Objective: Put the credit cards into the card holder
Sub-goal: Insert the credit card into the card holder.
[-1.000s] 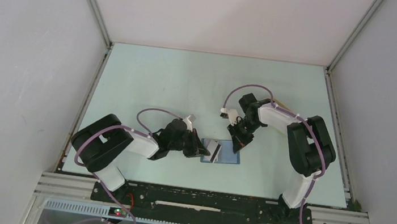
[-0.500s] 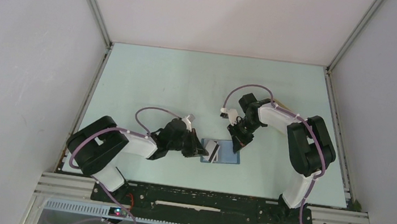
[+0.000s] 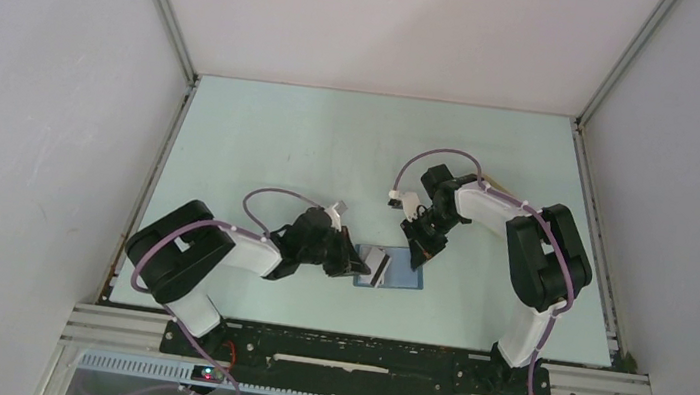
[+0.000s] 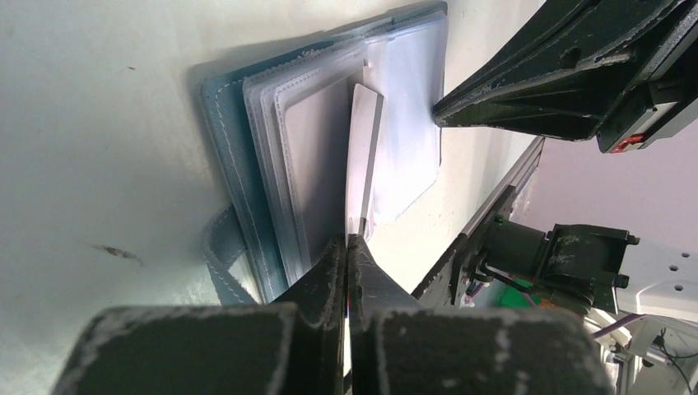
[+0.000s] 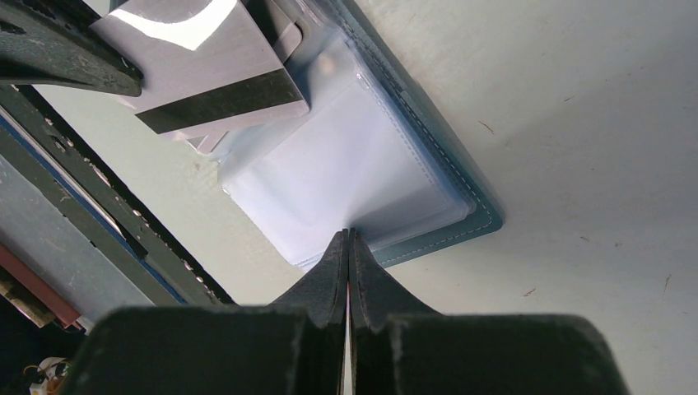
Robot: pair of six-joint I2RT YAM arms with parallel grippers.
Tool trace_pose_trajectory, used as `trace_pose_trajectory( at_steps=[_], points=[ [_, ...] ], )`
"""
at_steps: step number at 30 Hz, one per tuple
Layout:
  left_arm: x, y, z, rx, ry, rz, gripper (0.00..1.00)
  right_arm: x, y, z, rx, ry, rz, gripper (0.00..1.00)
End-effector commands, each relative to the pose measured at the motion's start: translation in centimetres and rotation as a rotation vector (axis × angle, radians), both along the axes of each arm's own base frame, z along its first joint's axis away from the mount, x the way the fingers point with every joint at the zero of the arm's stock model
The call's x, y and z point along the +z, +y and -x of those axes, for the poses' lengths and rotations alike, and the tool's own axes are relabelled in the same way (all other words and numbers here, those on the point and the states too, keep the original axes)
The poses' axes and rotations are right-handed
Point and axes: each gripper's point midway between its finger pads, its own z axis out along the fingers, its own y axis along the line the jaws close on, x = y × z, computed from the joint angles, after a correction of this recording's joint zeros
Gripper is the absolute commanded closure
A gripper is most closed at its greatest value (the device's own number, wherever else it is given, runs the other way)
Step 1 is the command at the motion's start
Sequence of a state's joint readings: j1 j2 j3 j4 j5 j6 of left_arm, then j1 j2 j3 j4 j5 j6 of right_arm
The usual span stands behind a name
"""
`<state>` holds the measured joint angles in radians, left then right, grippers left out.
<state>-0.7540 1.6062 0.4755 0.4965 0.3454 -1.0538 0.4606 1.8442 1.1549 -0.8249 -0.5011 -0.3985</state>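
Note:
The blue card holder lies open on the table, its clear slots fanned upward. My left gripper is shut on a white credit card, which stands on edge among the slots. In the right wrist view that card shows a dark stripe. My right gripper is shut, its tips pinching the edge of the holder's outer clear sleeve at the right end. From above, the left gripper and the right gripper flank the holder.
The pale green table is walled by white panels on three sides. A black rail with cabling runs along the near edge, just below the holder. The right arm's fingers cross the top right of the left wrist view.
The left arm's elbow shifted out and back a little. Both grippers, the card and the holder stay where they were.

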Motion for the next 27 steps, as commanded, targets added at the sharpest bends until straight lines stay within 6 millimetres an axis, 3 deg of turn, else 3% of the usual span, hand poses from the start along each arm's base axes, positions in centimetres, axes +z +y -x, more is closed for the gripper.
trace_pose_trajectory(
  at_steps=[1, 27],
  points=[
    [-1.2, 0.2, -0.2, -0.011, 0.009, -0.051, 0.99, 0.9, 0.8, -1.2, 0.002, -0.046, -0.016, 0.97],
    [-1.5, -1.1, -0.7, 0.09, -0.009, -0.003, 1.0, 1.2, 0.8, -1.1, 0.0, -0.047, -0.023, 0.97]
  ],
)
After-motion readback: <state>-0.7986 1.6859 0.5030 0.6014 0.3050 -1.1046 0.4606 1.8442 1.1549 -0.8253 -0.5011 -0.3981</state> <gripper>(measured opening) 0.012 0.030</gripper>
